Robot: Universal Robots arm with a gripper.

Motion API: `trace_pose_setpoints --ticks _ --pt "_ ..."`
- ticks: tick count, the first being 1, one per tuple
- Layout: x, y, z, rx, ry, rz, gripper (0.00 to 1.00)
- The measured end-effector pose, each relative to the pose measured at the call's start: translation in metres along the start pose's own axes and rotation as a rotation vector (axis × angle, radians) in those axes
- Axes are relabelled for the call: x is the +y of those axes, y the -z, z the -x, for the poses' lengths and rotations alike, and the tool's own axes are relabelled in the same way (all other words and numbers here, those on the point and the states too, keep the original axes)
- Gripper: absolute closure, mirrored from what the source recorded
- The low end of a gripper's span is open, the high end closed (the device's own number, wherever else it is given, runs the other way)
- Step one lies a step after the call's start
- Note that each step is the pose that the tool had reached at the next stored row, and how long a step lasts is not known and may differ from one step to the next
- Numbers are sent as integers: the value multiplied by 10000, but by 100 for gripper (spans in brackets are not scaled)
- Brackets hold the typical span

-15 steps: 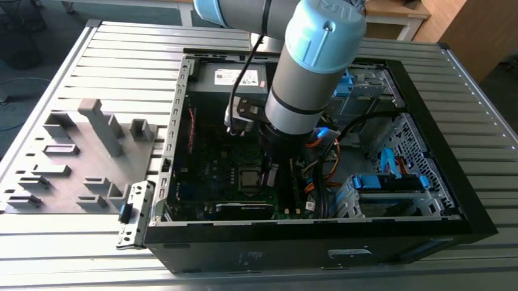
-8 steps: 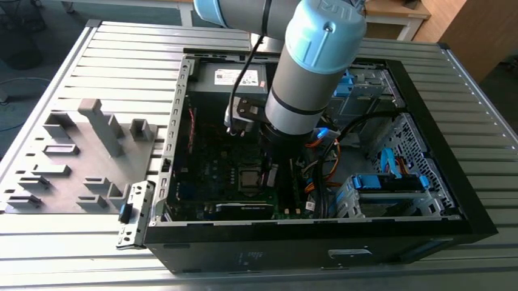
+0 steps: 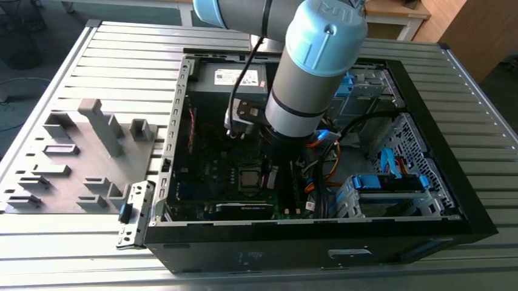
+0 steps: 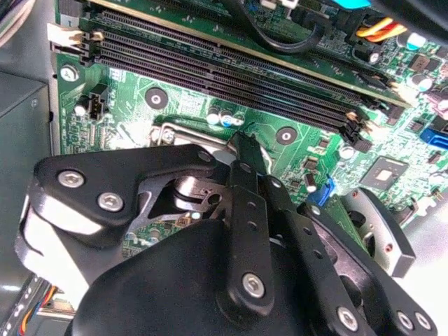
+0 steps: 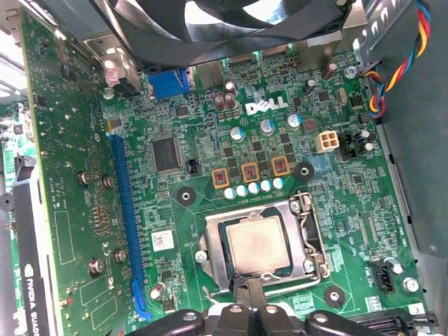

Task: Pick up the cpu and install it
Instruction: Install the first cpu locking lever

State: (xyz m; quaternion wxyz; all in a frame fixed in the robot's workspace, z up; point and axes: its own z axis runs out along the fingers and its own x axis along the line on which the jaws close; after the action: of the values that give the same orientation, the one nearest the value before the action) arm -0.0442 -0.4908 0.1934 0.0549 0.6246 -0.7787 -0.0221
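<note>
The cpu [image 5: 258, 244] lies flat in its socket [image 5: 260, 245] on the green motherboard [image 5: 336, 203], directly below the gripper [image 5: 250, 290], whose fingertips [image 5: 240, 283] are closed together, holding nothing, just at the socket's edge.

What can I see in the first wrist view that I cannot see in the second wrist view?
The first wrist view alone gives the cpu lying in its socket, the fan and the blue slot. The second wrist view alone gives the long black memory slots and much more of the gripper body. Both share the green motherboard and the gripper, which is close to the socket.
</note>
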Motion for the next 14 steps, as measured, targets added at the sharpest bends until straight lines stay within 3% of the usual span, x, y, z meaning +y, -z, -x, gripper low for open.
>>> trace_pose_setpoints --ticks 3,9,11,14 --pt "0 -5 -1 15 3 65 89" --pt "-1 -8 0 10 3 73 89" --pt "-1 -10 0 -57 12 87 89" --pt "-1 -12 1 -70 12 89 89"
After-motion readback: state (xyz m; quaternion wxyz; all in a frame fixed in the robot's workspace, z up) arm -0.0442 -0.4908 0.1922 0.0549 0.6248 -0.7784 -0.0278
